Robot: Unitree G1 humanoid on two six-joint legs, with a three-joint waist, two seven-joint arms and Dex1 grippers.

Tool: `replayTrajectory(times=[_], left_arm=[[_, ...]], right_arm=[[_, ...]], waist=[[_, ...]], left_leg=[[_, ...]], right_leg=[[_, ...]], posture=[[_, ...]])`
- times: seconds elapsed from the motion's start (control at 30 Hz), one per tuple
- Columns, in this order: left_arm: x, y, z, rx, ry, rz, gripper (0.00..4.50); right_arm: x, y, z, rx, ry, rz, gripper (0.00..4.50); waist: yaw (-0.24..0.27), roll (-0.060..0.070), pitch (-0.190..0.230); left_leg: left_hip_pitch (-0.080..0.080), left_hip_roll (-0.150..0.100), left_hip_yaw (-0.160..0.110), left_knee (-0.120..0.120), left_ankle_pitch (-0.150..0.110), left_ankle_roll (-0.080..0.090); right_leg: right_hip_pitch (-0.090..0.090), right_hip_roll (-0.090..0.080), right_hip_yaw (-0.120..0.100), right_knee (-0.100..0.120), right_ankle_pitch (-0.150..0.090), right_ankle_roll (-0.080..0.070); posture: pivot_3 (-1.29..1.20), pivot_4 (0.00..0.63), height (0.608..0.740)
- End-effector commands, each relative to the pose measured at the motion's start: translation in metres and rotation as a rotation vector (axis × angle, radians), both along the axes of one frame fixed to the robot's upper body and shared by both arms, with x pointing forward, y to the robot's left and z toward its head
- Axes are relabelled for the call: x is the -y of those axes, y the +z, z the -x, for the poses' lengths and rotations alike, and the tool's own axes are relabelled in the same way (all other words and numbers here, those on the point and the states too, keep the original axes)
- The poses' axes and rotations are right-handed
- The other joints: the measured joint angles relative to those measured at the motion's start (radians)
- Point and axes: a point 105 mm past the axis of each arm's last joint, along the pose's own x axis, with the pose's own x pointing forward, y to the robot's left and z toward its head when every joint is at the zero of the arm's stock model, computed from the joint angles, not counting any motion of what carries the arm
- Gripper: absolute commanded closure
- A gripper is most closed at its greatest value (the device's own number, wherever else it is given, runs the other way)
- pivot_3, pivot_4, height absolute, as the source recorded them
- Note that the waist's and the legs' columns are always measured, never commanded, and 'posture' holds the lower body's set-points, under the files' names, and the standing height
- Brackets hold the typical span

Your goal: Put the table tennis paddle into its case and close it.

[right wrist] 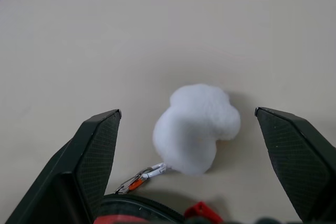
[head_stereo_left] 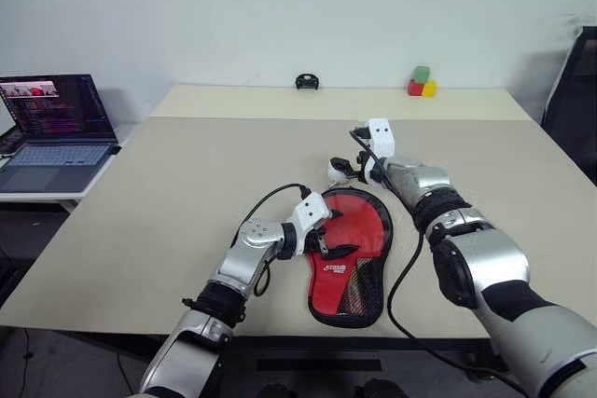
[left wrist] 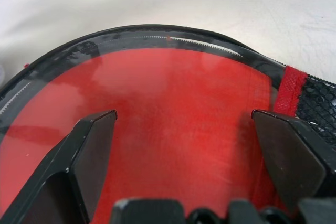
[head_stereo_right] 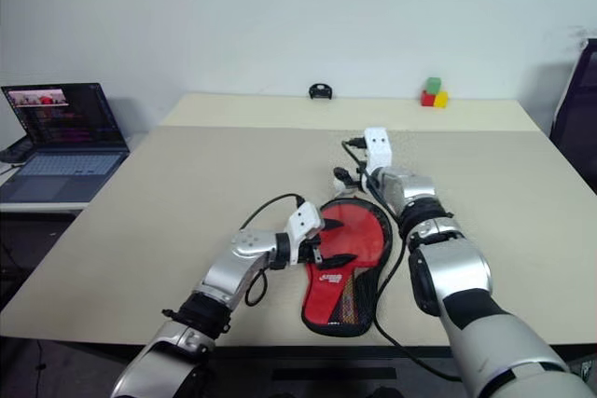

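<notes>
The case (head_stereo_left: 349, 255) is lying flat on the bench (head_stereo_left: 187, 193) near its front edge, red side up, its round end pointing away from the robot and its narrow handle end, with the black mesh pocket and white lettering, pointing toward the front edge. The black zipper edge is running around the round end, and whether it is zipped fully shut cannot be told; the paddle cannot be made out. The left gripper (head_stereo_left: 328, 235) is hovering just over the left part of the round end with its fingers (left wrist: 86, 156) standing wide apart, red fabric showing between them and nothing clamped; whether they are touching the fabric cannot be told. The right gripper (right wrist: 188, 121) is reaching over the bench just beyond the round end, its fingers (right wrist: 97, 145) also spread wide and holding nothing. Between them a white fluffy pompom (right wrist: 197, 127) is resting on the bench, linked by a small silver and orange clip (right wrist: 140, 178) to the rim of the case. At the bench's far edge a small black object (head_stereo_left: 307, 81) and a cluster of green, red and yellow blocks (head_stereo_left: 422, 82) are sitting well apart from the case. An open laptop (head_stereo_left: 51, 132) is sitting on a side table to the left.
</notes>
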Motion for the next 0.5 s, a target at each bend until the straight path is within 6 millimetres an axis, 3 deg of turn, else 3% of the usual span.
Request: replayTrajectory(times=[0.03, 0.37, 0.5], left_arm=[[-0.005, -0.018, 0.007, -0.05, 0.016, -0.05, 0.03], [-0.016, -0.015, 0.009, -0.031, 0.077, -0.065, 0.03], [-0.021, -0.016, 0.012, -0.03, 0.101, -0.07, 0.0]], right_arm=[[-0.012, 0.012, -0.004, 0.072, -0.023, 0.014, 0.0], [-0.052, -0.016, 0.008, 0.113, 0.013, 0.188, 0.0], [-0.056, -0.019, 0.009, 0.143, -0.007, 0.253, 0.98]], waist=[[-0.002, 0.0, 0.0], [-0.006, 0.001, 0.0], [-0.006, 0.001, 0.0]], left_leg=[[0.0, 0.0, 0.0, 0.0, 0.0, 0.0], [0.002, 0.001, 0.003, 0.0, 0.0, 0.0], [0.004, 0.001, 0.003, -0.001, 0.0, 0.0]], right_leg=[[0.0, 0.0, 0.001, 0.0, 0.0, 0.0], [-0.001, 0.0, 0.003, 0.002, 0.0, 0.0], [0.0, 0.001, 0.005, 0.002, 0.0, 0.0]], posture=[[0.0, 0.15, 0.74], [0.0, 0.15, 0.74], [0.0, 0.15, 0.74]])
